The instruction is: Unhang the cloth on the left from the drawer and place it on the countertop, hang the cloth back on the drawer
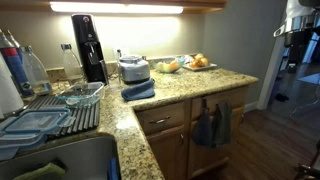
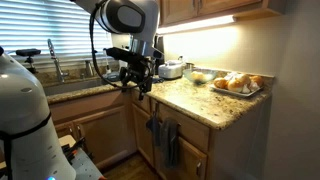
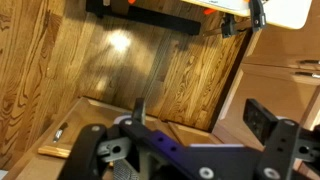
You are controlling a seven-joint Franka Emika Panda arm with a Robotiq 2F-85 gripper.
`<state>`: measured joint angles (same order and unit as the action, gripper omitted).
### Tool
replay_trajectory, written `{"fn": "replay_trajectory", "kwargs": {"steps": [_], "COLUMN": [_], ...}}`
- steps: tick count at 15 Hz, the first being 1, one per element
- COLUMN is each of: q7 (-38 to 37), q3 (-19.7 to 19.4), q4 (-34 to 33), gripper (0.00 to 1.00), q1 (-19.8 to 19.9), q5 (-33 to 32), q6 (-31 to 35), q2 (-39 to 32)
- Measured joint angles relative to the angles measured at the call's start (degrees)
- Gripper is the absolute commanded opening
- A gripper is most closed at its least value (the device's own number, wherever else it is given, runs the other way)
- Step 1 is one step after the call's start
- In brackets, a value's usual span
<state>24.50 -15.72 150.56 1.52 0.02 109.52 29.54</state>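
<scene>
A light strip (image 1: pixel 115 9) is glowing under the upper cabinets (image 2: pixel 200 10), washing the beige wall (image 1: pixel 45 40); slatted blinds (image 2: pixel 45 30) are covering the window; dark wood floor (image 1: pixel 280 135) is running toward a doorway (image 1: pixel 283 80); honey-brown base cabinets (image 2: pixel 100 135) are standing below.

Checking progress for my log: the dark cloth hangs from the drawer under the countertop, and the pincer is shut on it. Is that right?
Not quite. The cloth does hang there, but the pincer is open and holds nothing, as the wrist view shows.
</scene>
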Motion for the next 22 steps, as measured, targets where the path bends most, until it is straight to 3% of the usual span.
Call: {"fn": "replay_trajectory", "kwargs": {"steps": [11,15,19,22], "q7": [-0.1,-3.9,-10.1,-12.9], "q3": [1.1,4.3,9.2,12.5], "q4": [0.2,2.7,5.4,5.6], "gripper": [1.00,1.00,1.00,1.00], "q1": [0.0,-0.1,-1.1,-2.4], "q5": [0.5,3.0,5.1,5.3], "q6": [1.7,14.9,30.2,37.7], "q2": [-0.4,-4.4,-12.5,-18.9]}}
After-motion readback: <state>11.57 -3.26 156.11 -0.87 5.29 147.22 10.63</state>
